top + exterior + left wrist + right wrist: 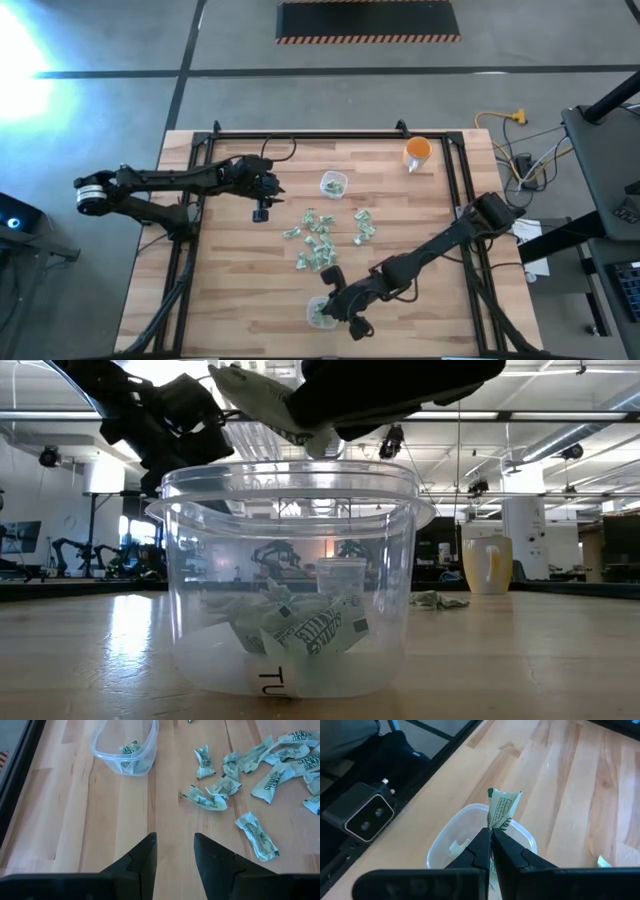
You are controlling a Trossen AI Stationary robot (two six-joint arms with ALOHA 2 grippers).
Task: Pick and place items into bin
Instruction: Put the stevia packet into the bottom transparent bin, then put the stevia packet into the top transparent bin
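Observation:
Several pale green-and-white wrapped pieces (322,240) lie loose on the wooden table's middle; they also show in the left wrist view (260,775). A clear near bin (318,314) holds a few pieces (305,628). My right gripper (491,831) is over this bin (451,837), shut on one wrapped piece (504,806). My left gripper (262,212) is open and empty above the table, left of the pile; its fingers show in the left wrist view (175,840). A second clear bin (125,747) with a piece inside stands at the far middle. My right gripper pinches one end of the wrapped piece (495,823) between its two fingertips. The rest of the piece sticks out past the fingertips. The piece is lifted clear, over the near bin's opening.
An orange cup (418,152) stands at the far right of the table and shows in the low view (487,565). A black frame (455,170) runs along the table's sides. Bare wood lies at the near left and near right.

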